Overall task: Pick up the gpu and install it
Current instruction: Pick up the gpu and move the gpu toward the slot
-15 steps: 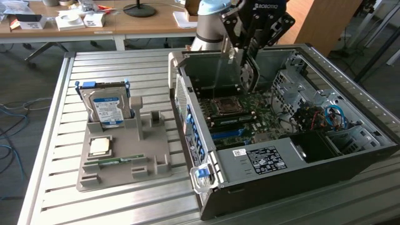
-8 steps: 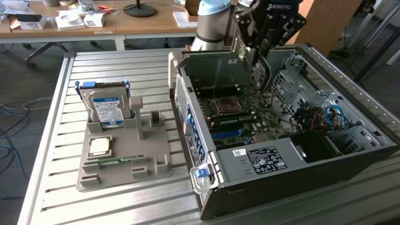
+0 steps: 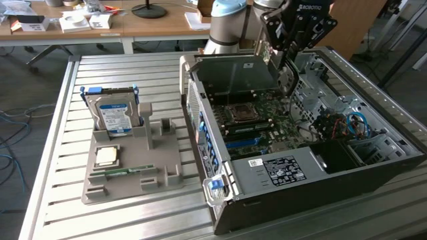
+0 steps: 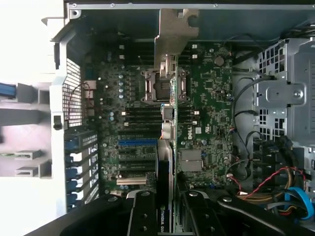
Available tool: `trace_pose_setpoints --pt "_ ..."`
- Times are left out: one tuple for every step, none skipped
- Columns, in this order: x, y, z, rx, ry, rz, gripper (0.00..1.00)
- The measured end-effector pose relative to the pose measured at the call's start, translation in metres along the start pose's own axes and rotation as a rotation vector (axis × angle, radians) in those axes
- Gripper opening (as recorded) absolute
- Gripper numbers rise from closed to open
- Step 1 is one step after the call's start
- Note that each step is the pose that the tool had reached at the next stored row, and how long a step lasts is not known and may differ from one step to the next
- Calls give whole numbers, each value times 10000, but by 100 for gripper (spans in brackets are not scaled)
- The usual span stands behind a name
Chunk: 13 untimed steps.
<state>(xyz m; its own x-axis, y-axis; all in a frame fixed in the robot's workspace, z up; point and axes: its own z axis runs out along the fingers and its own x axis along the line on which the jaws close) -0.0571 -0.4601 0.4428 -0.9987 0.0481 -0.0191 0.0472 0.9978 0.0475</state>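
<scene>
The gpu hangs on edge over the open computer case, at about 1 o'clock in the exterior view, clear of the motherboard below it. The gripper is clamped on the card, one finger pressing each flat face.

In the wrist view the gpu is seen edge-on: a thin dark slab between the black fingers, with a strip of label lettering near the grip. A bent grey metal bracket sits at its far end. It lines up along the motherboard, above the rows of slots.

The case lies on its side on a tabletop of pale metal slats. At 9 o'clock from the case stands a grey holder. A silver, blue-labelled hard drive stands upright in the holder at 12 o'clock, and a narrow green memory stick lies at 6 o'clock. A grey power supply with a black label fills the case's 6 o'clock end.

Behind the tabletop, at 11 o'clock in the exterior view, wooden desks carry small boxes. Loose cables trail on the grey floor at 9 o'clock.
</scene>
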Motion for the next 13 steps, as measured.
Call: trace_pose_setpoints --pt "-26 1 1 0 0 -3 26" --pt "-51 2 1 -1 0 -6 26" --pt "-75 3 1 0 1 -9 26" --pt "-93 4 2 0 1 -11 26" --pt "-105 4 2 0 1 -12 26" --pt "-111 4 2 0 1 -11 26" --pt "-112 5 2 0 1 -10 26" --pt "-112 5 2 0 0 -10 26" --pt "-112 5 2 0 1 -10 26" --pt "-112 5 2 -1 1 -10 26" --pt "-114 5 2 -1 1 -13 26" --pt "-118 5 3 -1 1 -28 26" --pt "-122 5 3 -1 2 -47 26"
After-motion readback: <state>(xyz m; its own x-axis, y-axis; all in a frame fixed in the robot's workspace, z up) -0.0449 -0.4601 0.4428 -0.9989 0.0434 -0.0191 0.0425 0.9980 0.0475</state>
